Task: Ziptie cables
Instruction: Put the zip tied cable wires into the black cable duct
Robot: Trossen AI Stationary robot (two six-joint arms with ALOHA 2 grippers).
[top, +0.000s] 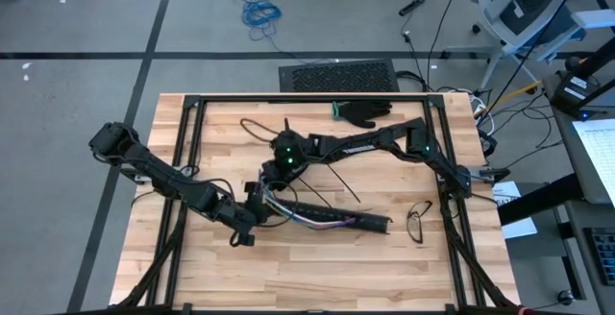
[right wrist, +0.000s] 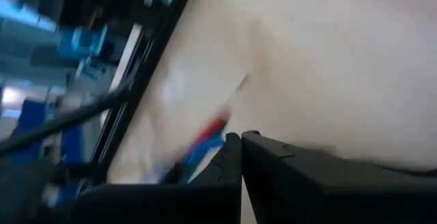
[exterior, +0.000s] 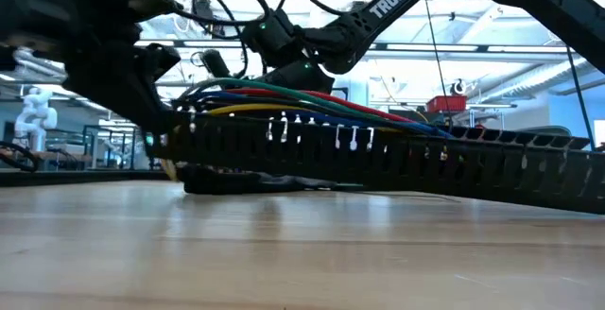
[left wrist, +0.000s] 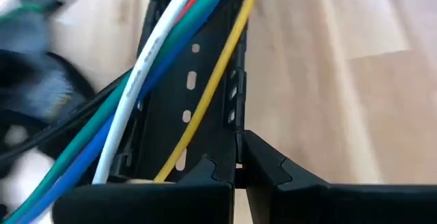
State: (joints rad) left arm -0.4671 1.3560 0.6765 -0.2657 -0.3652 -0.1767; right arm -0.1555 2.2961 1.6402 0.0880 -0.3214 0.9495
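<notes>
Low view puts the black slotted channel [exterior: 397, 163] nearest, its left end raised off the pale wooden desk [exterior: 284, 253], slanting down to the right, with the cables [exterior: 312, 102] running along its top: thin, smooth, round wires in red, green, blue, yellow and white. Seen from its wrist, the left gripper [left wrist: 237, 159] has its jaws together at the channel's end, the cables passing just beside them, not between; whether they pinch the channel wall I cannot tell. From above, the right gripper [top: 270, 176] sits beyond, over the bundle's looping end, jaws closed on nothing visible. Farther back lies a black glove [top: 365, 112].
</notes>
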